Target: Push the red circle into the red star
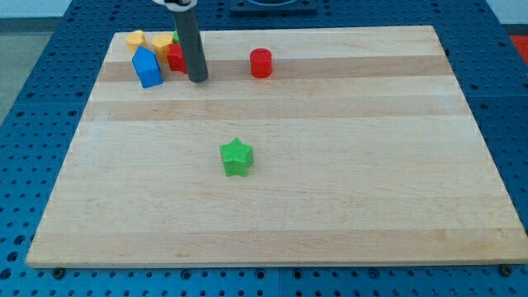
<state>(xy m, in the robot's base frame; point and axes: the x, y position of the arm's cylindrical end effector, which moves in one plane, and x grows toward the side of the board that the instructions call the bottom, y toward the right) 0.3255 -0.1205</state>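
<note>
Wooden board (272, 206) lying pale on a blue pegboard bench (41, 99), and all the action is up by the view's top left. There's a yellow block (135, 40) in the far corner, a blue block (148, 68) just below it, a second yellow one (162, 44) to its right, and a red block (176, 58) tucked in behind the rod, shape hard to make out from here, with a sliver of green at its top edge. The arm's dark rod comes straight down, and its tip (197, 80) sits right beside that red block, on its right; it carries nothing, just a bare rod end. Further right, well apart, the red circle (261, 63) stands alone. Down mid-board sits a green star (237, 157).
</note>
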